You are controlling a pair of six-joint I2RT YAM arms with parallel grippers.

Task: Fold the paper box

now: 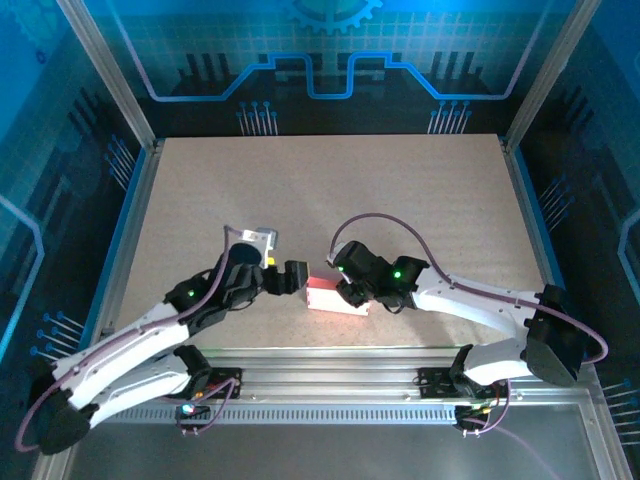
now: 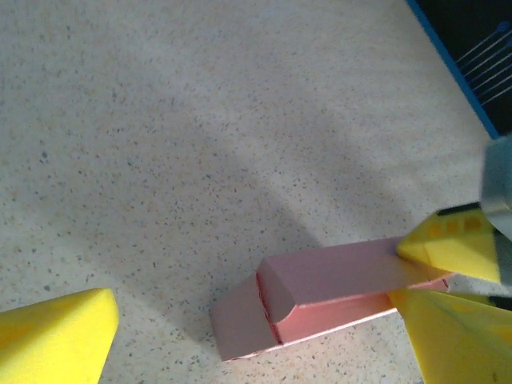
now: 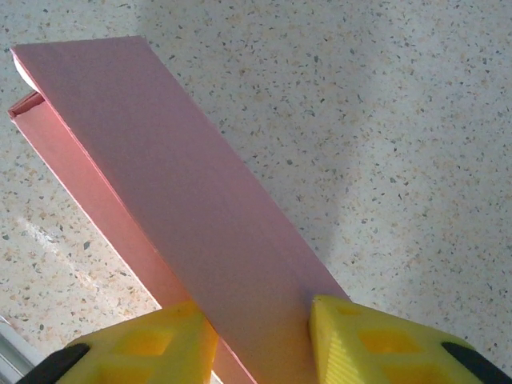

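Note:
The pink paper box (image 1: 334, 296) is held above the speckled table between my two grippers, near the front edge. My right gripper (image 1: 350, 289) is shut on its right end, and in the right wrist view the yellow fingers (image 3: 164, 344) press both sides of the box (image 3: 160, 160). My left gripper (image 1: 294, 278) stands open at the box's left end. In the left wrist view its jaws stand wide either side of that end of the box (image 2: 336, 276), where an end flap (image 2: 240, 320) slants outward. One long side of the box gapes.
The metal rail (image 1: 330, 385) with the arm bases runs along the near edge. Blue enclosure walls with aluminium posts (image 1: 130, 170) border the board left, right and behind. The tabletop (image 1: 330, 190) stretches beyond the box.

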